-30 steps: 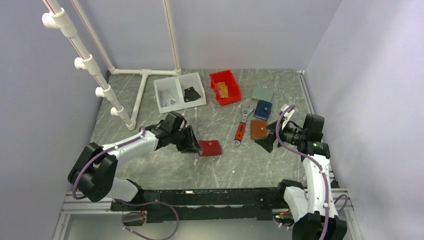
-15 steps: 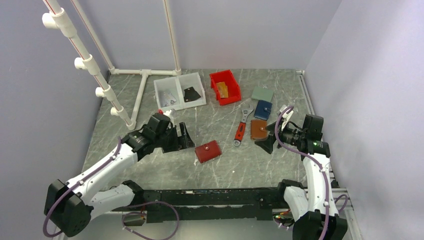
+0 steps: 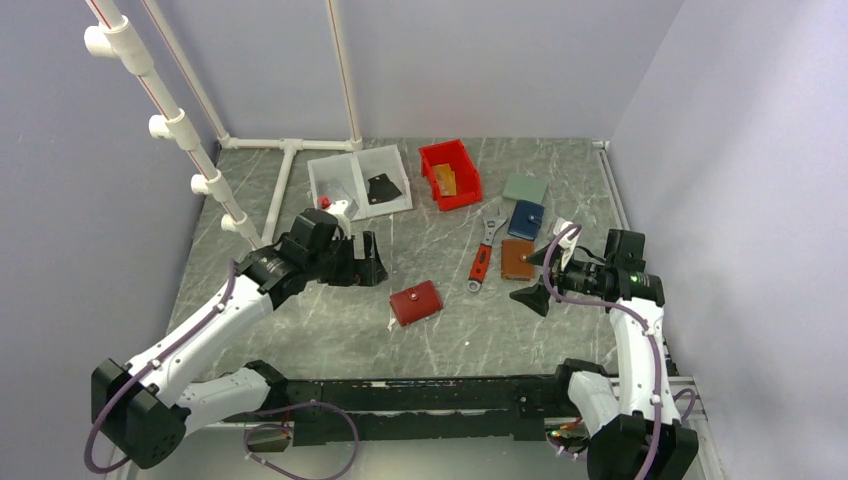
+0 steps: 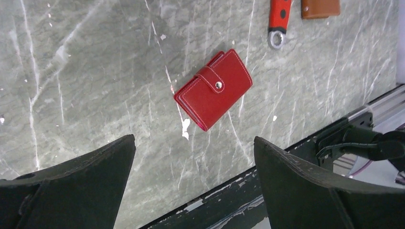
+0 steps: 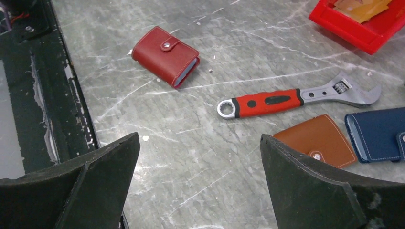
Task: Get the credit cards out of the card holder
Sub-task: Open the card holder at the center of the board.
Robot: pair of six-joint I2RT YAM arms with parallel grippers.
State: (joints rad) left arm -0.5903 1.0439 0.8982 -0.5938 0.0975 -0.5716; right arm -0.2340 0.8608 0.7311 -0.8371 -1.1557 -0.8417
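The card holder (image 3: 416, 302) is lying closed, its strap snapped, on the table (image 3: 330, 335) between the two claws. The left gripper (image 3: 366, 265) is hovering near it, spread wide and empty; the right gripper (image 3: 537, 277) is gaping wide, holding nothing.

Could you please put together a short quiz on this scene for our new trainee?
1. True or false: the red card holder is folded shut.
2. In the top view, what lies between the card holder and the brown wallet? A) a red-handled wrench B) a pair of scissors C) a roll of tape
3. Fill in: the left end effector and the right end effector both stand ____, holding nothing.

Key: 1 true; 2 A; 3 open.
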